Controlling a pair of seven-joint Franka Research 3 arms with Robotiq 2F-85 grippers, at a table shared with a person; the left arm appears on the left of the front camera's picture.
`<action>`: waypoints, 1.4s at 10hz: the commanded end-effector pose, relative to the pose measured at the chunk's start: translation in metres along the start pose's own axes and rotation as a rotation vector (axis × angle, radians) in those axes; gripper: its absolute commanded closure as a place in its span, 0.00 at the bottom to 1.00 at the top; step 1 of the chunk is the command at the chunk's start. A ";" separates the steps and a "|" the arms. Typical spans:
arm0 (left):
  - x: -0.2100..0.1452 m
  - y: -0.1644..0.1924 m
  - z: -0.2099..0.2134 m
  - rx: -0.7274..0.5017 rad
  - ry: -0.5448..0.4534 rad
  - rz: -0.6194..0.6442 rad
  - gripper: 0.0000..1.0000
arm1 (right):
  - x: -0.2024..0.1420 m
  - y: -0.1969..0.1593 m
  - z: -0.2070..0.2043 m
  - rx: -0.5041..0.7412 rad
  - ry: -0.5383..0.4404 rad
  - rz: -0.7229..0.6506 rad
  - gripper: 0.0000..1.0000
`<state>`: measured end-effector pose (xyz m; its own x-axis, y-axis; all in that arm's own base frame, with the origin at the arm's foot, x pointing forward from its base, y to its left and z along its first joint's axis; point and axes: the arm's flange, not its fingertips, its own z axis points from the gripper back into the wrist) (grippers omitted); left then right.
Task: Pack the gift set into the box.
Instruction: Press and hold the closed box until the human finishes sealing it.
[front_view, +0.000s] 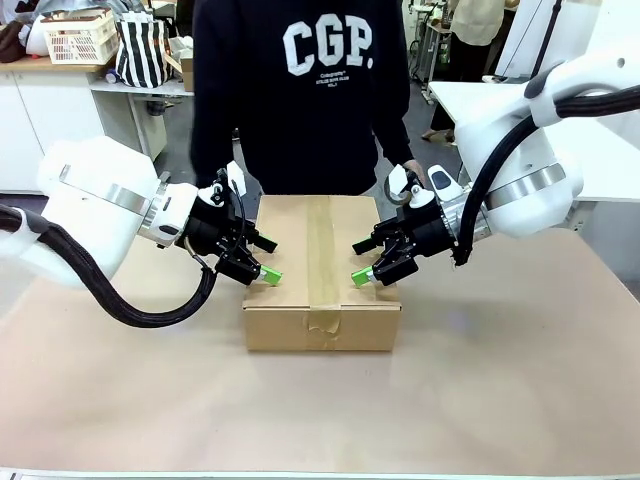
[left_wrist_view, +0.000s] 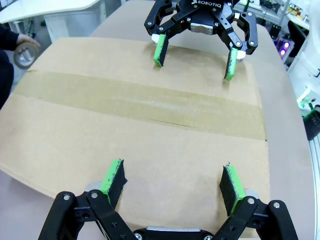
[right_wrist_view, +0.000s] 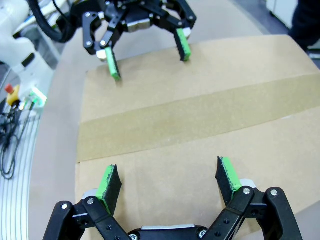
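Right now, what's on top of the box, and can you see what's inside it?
A strip of brown tape runs along the seam of the box. The closed flaps hide whatever is inside.

Closed flaps and tape hide the box's (front_view: 322, 258) inside.

My white arms (front_view: 95, 190) carry silver bands, black corrugated cables (front_view: 110, 295), and black linkage jaws with green pads (left_wrist_view: 114, 176).

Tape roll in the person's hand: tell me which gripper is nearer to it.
Right. The right gripper hangs open over the box's right side, just below the hand holding the tape roll. The left gripper, also open, is over the opposite side.
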<state>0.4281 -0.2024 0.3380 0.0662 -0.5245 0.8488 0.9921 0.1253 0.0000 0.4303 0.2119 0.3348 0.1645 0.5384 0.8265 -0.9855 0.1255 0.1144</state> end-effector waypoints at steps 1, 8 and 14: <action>0.000 -0.001 0.001 -0.004 0.004 0.012 0.00 | 0.000 0.000 -0.001 -0.008 0.014 -0.008 0.00; 0.000 -0.001 0.001 -0.004 0.004 0.012 0.00 | 0.000 0.000 -0.001 -0.008 0.014 -0.008 0.00; 0.010 -0.003 0.018 -0.154 -0.079 0.184 0.00 | 0.012 0.001 0.016 0.035 0.006 -0.306 0.00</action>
<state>0.4245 -0.2041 0.3400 0.1367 -0.4829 0.8650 0.9899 0.1002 -0.1005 0.4312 0.2104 0.3391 0.3002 0.5165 0.8019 -0.9529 0.2012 0.2271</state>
